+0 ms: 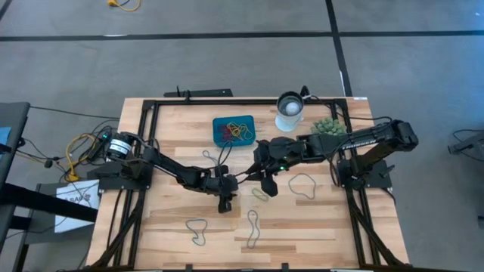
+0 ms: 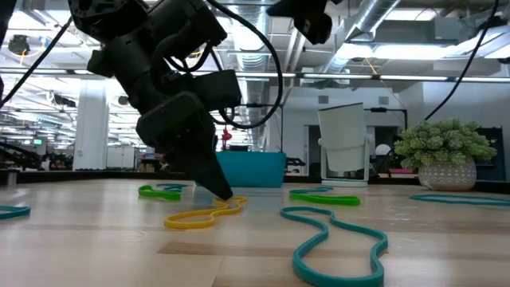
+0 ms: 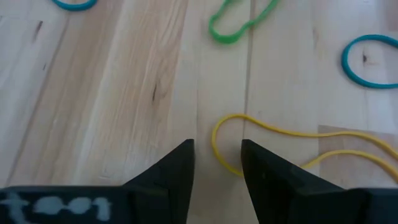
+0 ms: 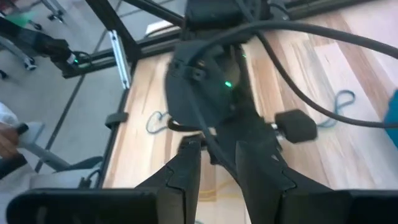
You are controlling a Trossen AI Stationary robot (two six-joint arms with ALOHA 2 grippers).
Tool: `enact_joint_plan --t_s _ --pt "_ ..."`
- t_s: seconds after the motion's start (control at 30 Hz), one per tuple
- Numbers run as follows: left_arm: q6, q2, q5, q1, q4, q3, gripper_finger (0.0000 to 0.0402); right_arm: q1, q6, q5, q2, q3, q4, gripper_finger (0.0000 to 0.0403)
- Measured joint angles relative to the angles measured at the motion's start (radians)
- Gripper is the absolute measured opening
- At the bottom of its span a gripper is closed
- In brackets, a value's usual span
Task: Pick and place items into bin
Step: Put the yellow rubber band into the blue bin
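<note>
With the left hand [image 3: 216, 171] open astride the yellow band's [image 3: 292, 146] loop mid-surface, holding nothing, lower onto the surface before closing.

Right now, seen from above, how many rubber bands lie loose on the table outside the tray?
5: one band left of the teal tray, a green band mid-table, a large loop to its right, two loops nearer the picture's bottom. The arms may hide more.
</note>
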Motion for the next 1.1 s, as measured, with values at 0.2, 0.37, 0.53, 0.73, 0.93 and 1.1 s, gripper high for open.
enact_joint_plan --t_s 0.2,0.37,0.53,0.73,0.93,1.1 --pt "0.009 0.001 -0.014 0.005 -0.029 0.000 0.0071 -0.011 -0.001 0.003 0.000 0.000 -0.008 0.0095" --pt "0.031 -0.003 -0.011 0.011 -0.046 0.000 0.0008 -0.012 -0.002 0.003 0.000 0.000 -0.017 0.0095" --pt "0.059 -0.019 0.015 0.013 -0.028 -0.002 0.0001 -0.011 -0.002 0.003 0.000 0.000 -0.030 0.0095" --pt "0.099 -0.098 0.016 0.011 -0.120 0.069 0.0000 -0.011 -0.002 0.002 0.000 0.000 -0.058 0.0095" --pt "0.183 -0.186 -0.092 0.018 -0.346 0.188 0.0000 -0.010 -0.002 -0.004 -0.002 0.002 -0.072 0.0095" --pt "0.254 -0.239 -0.277 0.055 -0.594 0.296 0.0000 0.009 -0.001 0.000 -0.003 0.002 -0.126 0.0095"
